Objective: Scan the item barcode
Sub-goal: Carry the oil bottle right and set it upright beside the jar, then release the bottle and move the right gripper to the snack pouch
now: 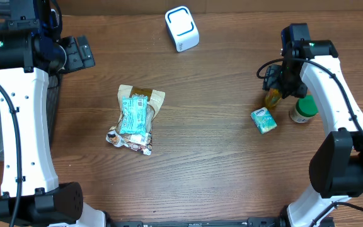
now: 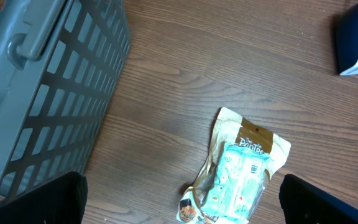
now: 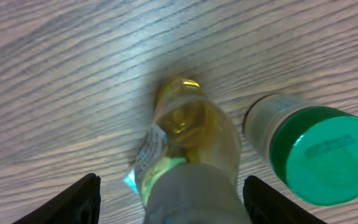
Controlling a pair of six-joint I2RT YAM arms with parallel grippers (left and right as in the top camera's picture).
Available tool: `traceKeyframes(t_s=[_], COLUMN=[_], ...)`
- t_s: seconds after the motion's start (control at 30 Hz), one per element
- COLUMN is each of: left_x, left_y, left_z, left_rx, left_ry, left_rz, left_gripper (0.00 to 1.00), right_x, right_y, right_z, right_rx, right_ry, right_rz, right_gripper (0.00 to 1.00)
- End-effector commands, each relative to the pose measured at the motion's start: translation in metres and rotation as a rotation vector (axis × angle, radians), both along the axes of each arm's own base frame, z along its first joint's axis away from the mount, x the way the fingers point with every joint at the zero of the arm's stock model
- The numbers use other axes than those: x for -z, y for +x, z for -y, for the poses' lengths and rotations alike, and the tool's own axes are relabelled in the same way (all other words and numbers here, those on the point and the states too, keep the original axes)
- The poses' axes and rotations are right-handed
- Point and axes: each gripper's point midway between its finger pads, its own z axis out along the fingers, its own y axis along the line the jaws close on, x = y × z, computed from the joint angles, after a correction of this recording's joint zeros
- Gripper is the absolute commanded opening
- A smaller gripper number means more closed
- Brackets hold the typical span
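Overhead view puts the bottle (image 1: 271,99) at 3 o'clock on the tabletop (image 1: 219,164), under the right claw (image 3: 171,186), with a green-lidded jar (image 1: 304,110) just beside it at its 4 o'clock and a small teal box (image 1: 264,120) near its 7 o'clock. The scanner (image 1: 181,28) sits well apart at 12 o'clock. Right wrist view looks down on the bottle between the claw's spread fingers (image 3: 73,199); they straddle it with gaps on both sides, gripping nothing. The left claw (image 2: 182,190) hangs wide open over the pouches (image 2: 241,171), beside a basket (image 2: 42,93). The bottle looks rigid, round and smooth, filled with yellow liquid, so probably weighty for its size and liable to slip or twist. A firm hold across the body below the cap seems best, leaving the label (image 3: 148,149) uncovered and keeping clear of the jar.
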Motion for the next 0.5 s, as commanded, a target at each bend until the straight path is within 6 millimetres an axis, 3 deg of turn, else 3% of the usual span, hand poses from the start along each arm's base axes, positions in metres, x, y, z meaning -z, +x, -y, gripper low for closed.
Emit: traceKeyframes(t_s=[0.0, 0.07, 0.23, 0.47], left_x=[0.002, 0.002, 0.002, 0.002], left_y=[0.002, 0.002, 0.002, 0.002], left_z=[0.002, 0.002, 0.002, 0.001], left_rx=[0.008, 0.008, 0.008, 0.008], left_ry=[0.007, 0.006, 0.007, 0.007], left_rz=[-0.004, -0.004, -0.004, -0.004], left_gripper=[0.99, 0.99, 0.99, 1.0], right_x=[-0.011, -0.01, -0.01, -0.011], right_y=[0.008, 0.008, 0.008, 0.005], right_z=[-0.003, -0.002, -0.002, 0.011], right_rx=[0.039, 0.04, 0.032, -0.019], right_ry=[0.027, 0.025, 0.022, -0.068], right_rz=[0.05, 0.051, 0.048, 0.031], right_gripper=[0.7, 0.66, 0.4, 0.37])
